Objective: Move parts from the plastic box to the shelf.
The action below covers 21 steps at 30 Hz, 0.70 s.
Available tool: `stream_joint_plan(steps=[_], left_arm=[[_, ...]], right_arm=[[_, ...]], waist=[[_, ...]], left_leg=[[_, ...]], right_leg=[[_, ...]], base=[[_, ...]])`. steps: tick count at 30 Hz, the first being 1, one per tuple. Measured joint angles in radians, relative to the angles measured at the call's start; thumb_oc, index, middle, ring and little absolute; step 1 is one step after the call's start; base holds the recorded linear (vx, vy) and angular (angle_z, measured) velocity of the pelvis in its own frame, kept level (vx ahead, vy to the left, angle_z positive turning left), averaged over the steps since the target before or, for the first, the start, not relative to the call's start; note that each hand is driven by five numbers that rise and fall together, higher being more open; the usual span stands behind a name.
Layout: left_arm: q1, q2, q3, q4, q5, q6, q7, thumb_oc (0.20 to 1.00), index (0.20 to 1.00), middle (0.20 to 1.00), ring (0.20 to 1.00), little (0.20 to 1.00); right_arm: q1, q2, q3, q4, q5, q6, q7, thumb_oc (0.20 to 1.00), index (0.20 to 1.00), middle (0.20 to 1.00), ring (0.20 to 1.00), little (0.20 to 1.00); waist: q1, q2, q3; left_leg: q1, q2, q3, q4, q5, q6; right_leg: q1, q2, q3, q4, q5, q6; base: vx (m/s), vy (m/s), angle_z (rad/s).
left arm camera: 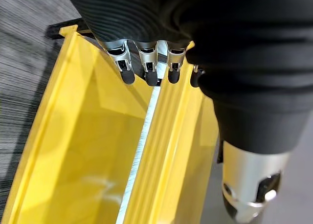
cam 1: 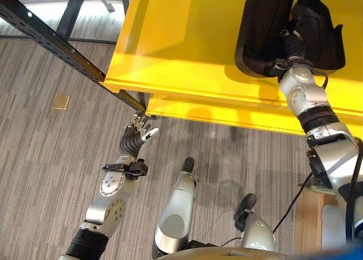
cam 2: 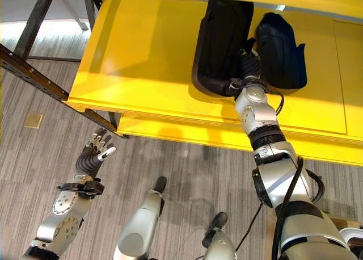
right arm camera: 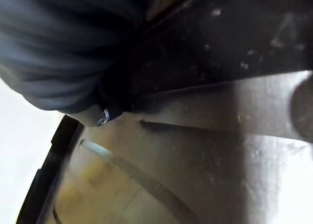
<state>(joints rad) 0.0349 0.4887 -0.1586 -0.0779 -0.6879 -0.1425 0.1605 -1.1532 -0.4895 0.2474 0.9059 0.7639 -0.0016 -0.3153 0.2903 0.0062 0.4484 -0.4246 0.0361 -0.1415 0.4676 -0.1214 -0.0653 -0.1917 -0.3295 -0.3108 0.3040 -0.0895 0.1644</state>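
Two black moulded parts lie on the yellow shelf [cam 1: 181, 50]: a long one [cam 1: 264, 27] and a bulkier one [cam 1: 320, 33] to its right. My right hand [cam 1: 293, 44] reaches onto the shelf between them, its dark cover against the long part's edge and its fingers hidden behind the parts. In the right wrist view a part's dark scuffed surface [right arm camera: 220, 126] is pressed close. My left hand [cam 1: 136, 136] hangs over the carpet below the shelf's front edge, open and holding nothing, its fingers [left arm camera: 146, 67] straight.
A second yellow shelf lip [cam 1: 227, 112] runs just under the first. A black perforated steel rail [cam 1: 57, 44] slants across the upper left. A small brass plate [cam 1: 60, 101] is set in the grey carpet. A wooden block [cam 1: 309, 214] stands at lower right.
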Motion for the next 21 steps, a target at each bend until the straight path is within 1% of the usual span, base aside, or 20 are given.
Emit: stream_joint_plan(steps=[3, 6, 10, 11, 12, 13, 14, 15, 16, 19, 21], left_arm=[[0.003, 0.006, -0.005, -0.001, 0.0, -0.002, 0.0, 1.0, 1.0, 1.0, 1.0, 1.0], [0.007, 0.018, -0.037, -0.003, 0.0, -0.003, -0.001, 1.0, 1.0, 1.0, 1.0, 1.0], [0.006, 0.028, -0.055, -0.003, 0.0, -0.003, -0.002, 1.0, 1.0, 1.0, 1.0, 1.0], [-0.006, 0.046, -0.056, -0.024, -0.001, -0.007, -0.001, 1.0, 1.0, 1.0, 1.0, 1.0], [-0.006, 0.048, -0.058, -0.03, -0.01, -0.019, -0.001, 1.0, 1.0, 1.0, 1.0, 1.0], [-0.008, 0.061, -0.087, -0.03, -0.01, -0.021, -0.002, 1.0, 1.0, 1.0, 1.0, 1.0], [-0.027, 0.063, -0.138, -0.026, -0.01, -0.022, -0.002, 1.0, 1.0, 1.0, 1.0, 1.0], [-0.036, 0.061, -0.163, -0.025, -0.01, -0.021, -0.003, 1.0, 1.0, 1.0, 1.0, 1.0], [-0.049, 0.061, -0.152, -0.025, -0.01, -0.022, -0.001, 1.0, 1.0, 1.0, 1.0, 1.0], [-0.065, 0.061, -0.137, -0.026, -0.011, -0.034, -0.001, 1.0, 1.0, 1.0, 1.0, 1.0], [-0.063, 0.062, -0.137, -0.026, -0.012, -0.037, -0.001, 1.0, 1.0, 1.0, 1.0, 1.0]], right_arm=[[-0.044, -0.002, 0.003, 0.061, 0.002, 0.0, -0.001, 0.2, 0.2, 0.2, 0.2, 0.2], [-0.075, -0.002, 0.0, 0.087, 0.009, -0.003, -0.002, 0.2, 0.2, 0.2, 0.2, 0.2], [-0.078, -0.004, -0.003, 0.123, 0.029, -0.004, -0.013, 0.2, 0.2, 0.2, 0.2, 0.2], [-0.099, -0.041, -0.012, 0.149, 0.042, -0.005, -0.024, 0.2, 0.2, 0.2, 0.2, 0.2], [-0.126, -0.053, -0.012, 0.162, 0.042, -0.006, -0.02, 0.2, 0.2, 0.2, 0.2, 0.2], [-0.163, -0.069, -0.008, 0.213, 0.04, -0.007, -0.018, 0.2, 0.2, 0.2, 0.2, 0.2], [-0.192, -0.121, 0.001, 0.26, 0.04, -0.007, -0.037, 0.2, 0.2, 0.2, 0.2, 0.2], [-0.192, -0.133, 0.001, 0.271, 0.039, -0.006, -0.042, 0.2, 0.2, 0.2, 0.2, 0.2], [-0.192, -0.138, 0.01, 0.27, 0.039, -0.006, -0.041, 0.2, 0.2, 0.2, 0.2, 0.2], [-0.194, -0.155, 0.046, 0.271, 0.032, -0.006, -0.038, 0.2, 0.2, 0.2, 0.2, 0.2], [-0.202, -0.159, 0.054, 0.271, 0.009, -0.005, -0.037, 0.2, 0.2, 0.2, 0.2, 0.2]], waist=[[0.001, 0.002, 0.008], [0.002, 0.005, 0.011], [0.005, 0.01, 0.014], [0.033, 0.011, 0.022], [0.047, 0.023, 0.027], [0.057, 0.033, 0.032], [0.055, 0.035, 0.037], [0.054, 0.035, 0.038], [0.054, 0.035, 0.038], [0.054, 0.035, 0.038], [0.056, 0.035, 0.038]], left_leg=[[-0.019, 0.001, -0.003, 0.034, -0.016, 0.001], [-0.059, 0.0, -0.01, 0.067, -0.023, 0.001], [-0.09, -0.018, -0.029, 0.084, -0.023, 0.002], [-0.118, -0.031, -0.04, 0.113, -0.045, 0.003], [-0.128, -0.03, -0.047, 0.13, -0.042, -0.011], [-0.139, -0.028, -0.049, 0.131, -0.04, -0.012], [-0.157, -0.034, -0.061, 0.13, -0.038, -0.013], [-0.159, -0.041, -0.054, 0.131, -0.038, -0.011], [-0.159, -0.045, -0.044, 0.13, -0.035, -0.007], [-0.156, -0.053, -0.042, 0.128, -0.032, -0.002], [-0.156, -0.054, -0.042, 0.125, -0.032, -0.002]], right_leg=[[-0.024, -0.005, 0.009, 0.051, -0.023, -0.001], [-0.062, -0.008, 0.016, 0.092, -0.04, 0.002], [-0.083, -0.024, 0.001, 0.124, -0.053, 0.003], [-0.109, -0.056, -0.008, 0.277, -0.178, -0.023], [-0.115, -0.049, -0.01, 0.271, -0.184, 0.002], [-0.115, -0.043, -0.022, 0.267, -0.185, 0.005], [-0.12, -0.053, -0.042, 0.264, -0.186, 0.007], [-0.112, -0.053, -0.041, 0.243, -0.175, 0.014], [-0.102, -0.054, -0.04, 0.215, -0.161, 0.022], [-0.075, -0.055, -0.054, 0.175, -0.147, 0.033], [-0.067, -0.053, -0.059, 0.159, -0.141, 0.034]], base=[[0.0, 0.0, 0.0], [0.0, 0.005, 0.03], [0.04, -0.015, 0.23], [0.1, -0.02, 0.38], [0.04, 0.017, 0.32], [0.05, 0.024, 0.24], [0.05, 0.011, 0.23], [0.07, 0.01, 0.15], [0.07, 0.01, -0.04], [0.05, 0.003, 0.07], [0.06, 0.001, 0.06]])
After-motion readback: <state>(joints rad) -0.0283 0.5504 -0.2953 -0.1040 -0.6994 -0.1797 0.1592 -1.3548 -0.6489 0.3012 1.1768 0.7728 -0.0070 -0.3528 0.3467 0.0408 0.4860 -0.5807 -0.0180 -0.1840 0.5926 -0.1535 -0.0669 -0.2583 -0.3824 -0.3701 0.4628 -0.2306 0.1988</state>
